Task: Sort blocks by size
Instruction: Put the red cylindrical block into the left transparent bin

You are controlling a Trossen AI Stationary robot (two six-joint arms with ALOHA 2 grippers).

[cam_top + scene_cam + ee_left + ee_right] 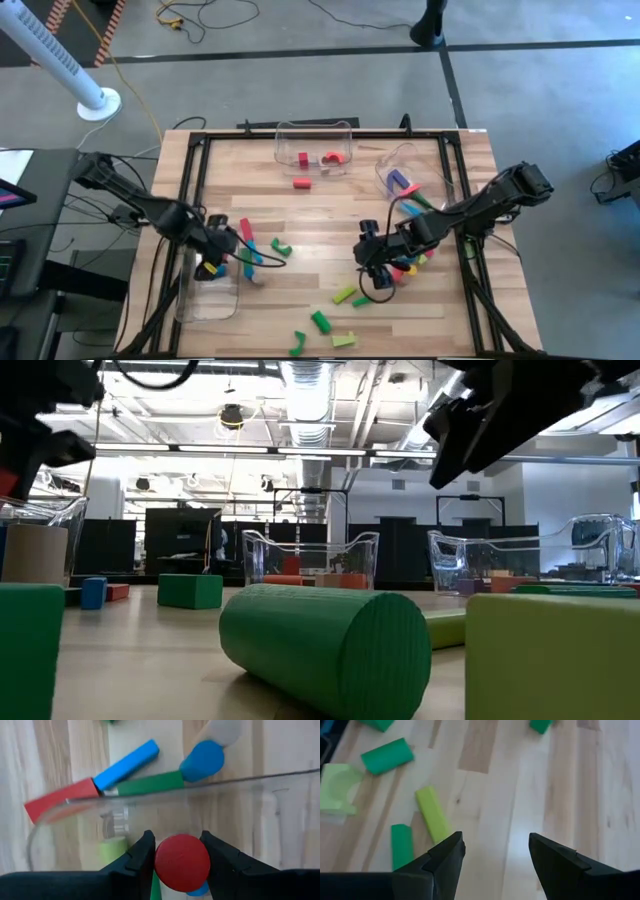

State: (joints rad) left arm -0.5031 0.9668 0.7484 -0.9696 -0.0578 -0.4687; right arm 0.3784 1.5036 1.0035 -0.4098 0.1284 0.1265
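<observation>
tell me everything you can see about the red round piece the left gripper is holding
The red piece shows as a smooth, matte round face, like the end of a cylinder or a ball; its full shape cannot be told. It is clamped between the left gripper's two dark fingers, one on each side. It hangs over the clear plastic bin at the table's left edge, just inside its rim. A bit of blue peeks out right below it.
</observation>
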